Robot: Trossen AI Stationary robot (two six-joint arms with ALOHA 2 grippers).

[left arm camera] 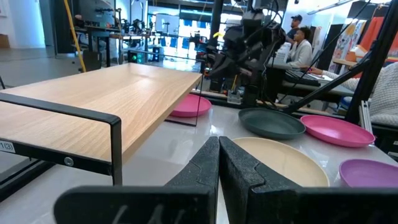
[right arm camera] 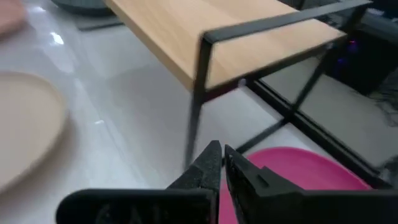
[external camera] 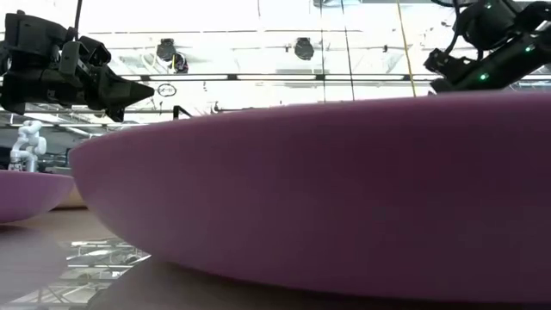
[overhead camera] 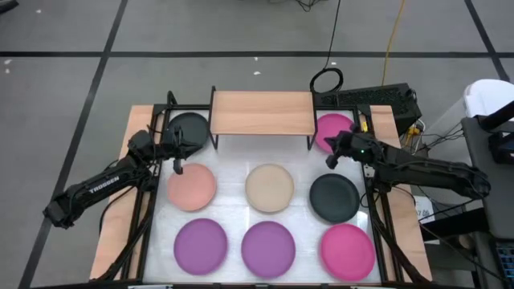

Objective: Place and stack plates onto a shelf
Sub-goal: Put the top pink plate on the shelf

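Observation:
The shelf [overhead camera: 261,112] stands at the table's far middle, its wood top bare. Eight plates lie flat on the table: black [overhead camera: 189,128] at the shelf's left, magenta [overhead camera: 329,128] at its right, then peach [overhead camera: 191,186], beige [overhead camera: 269,188], black [overhead camera: 334,197], two purple [overhead camera: 201,245] [overhead camera: 269,247] and magenta [overhead camera: 347,250]. My left gripper [overhead camera: 177,168] is shut and empty [left arm camera: 219,144], hovering between the far black plate and the peach plate. My right gripper [overhead camera: 329,160] is shut and empty [right arm camera: 221,152], above the near edge of the far magenta plate [right arm camera: 298,174].
Black frame rails [overhead camera: 144,201] run along the table's left and right sides. Cables and a black box [overhead camera: 377,98] lie behind the shelf at the far right. In the left wrist view a person [left arm camera: 301,40] sits in the room beyond the table.

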